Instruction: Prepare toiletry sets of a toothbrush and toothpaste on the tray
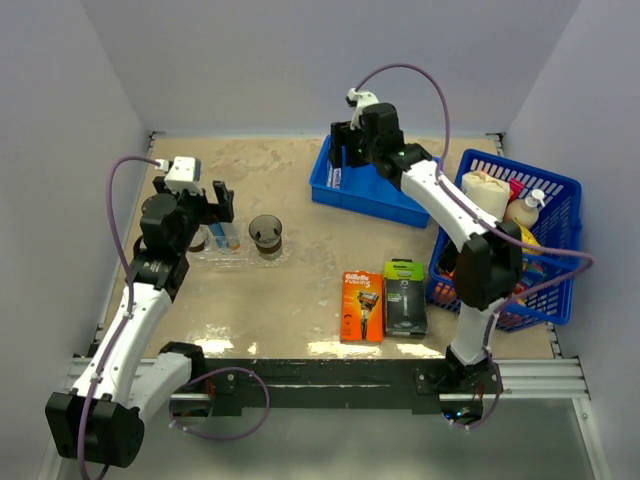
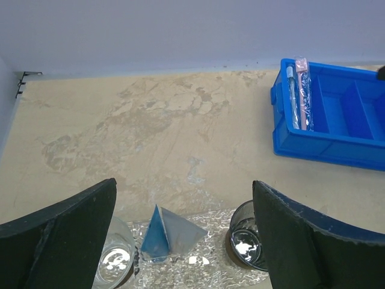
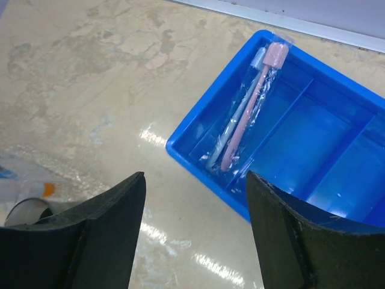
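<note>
Right arm stretches over the blue bin [image 3: 301, 144], right fingers [image 3: 90, 235] wide above the toothbrush [image 3: 246, 114]. Well left of the bin, left fingers [image 2: 60, 241] hang wide over the tray [image 2: 204, 274], perhaps above toothpaste [image 2: 162, 238].

"Gillette Fusion" on the orange razor pack [image 1: 362, 306], print on the black-green pack [image 1: 405, 297] unreadable

Table [image 2: 150, 120]: beige, mottled top with a light sheen and bright reflections along its near edge. Far bin [image 3: 313, 138]: solid blue plastic, smooth and glossy. 2 toothbrushes [image 3: 249, 108] in it: sealed in clear, crinkled film. Tray [image 2: 210, 274]: clear plastic, floor finely textured and glittering. 2 cups [image 2: 245, 241]: clear brownish plastic, glossy. Right basket [image 1: 560, 190]: blue plastic lattice.
</note>
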`<state>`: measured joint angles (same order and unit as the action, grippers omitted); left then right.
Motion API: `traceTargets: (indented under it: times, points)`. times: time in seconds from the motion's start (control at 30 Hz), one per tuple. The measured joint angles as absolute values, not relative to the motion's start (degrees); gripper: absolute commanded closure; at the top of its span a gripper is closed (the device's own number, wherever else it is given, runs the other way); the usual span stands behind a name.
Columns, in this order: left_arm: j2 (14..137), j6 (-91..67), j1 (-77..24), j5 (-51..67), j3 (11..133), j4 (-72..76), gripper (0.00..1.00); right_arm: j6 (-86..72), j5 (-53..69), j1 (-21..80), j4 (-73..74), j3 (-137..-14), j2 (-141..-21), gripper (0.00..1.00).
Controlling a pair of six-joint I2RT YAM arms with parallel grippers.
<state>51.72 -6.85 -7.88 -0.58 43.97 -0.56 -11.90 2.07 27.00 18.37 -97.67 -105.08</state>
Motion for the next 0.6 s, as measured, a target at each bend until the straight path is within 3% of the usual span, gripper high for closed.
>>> traceTargets:
  times: [0.33,0.6]
  points:
    - [50.3,-6.87,-7.88,0.69,43.79,-0.54,0.02,-9.47,-2.2,27.05,27.22,-117.69,-126.23,0.37]
    - [50.11,-6.85,-7.99,0.84,43.42,-0.56,0.02,-9.67,-4.58,27.05,28.6,-121.27,-132.03,0.43]
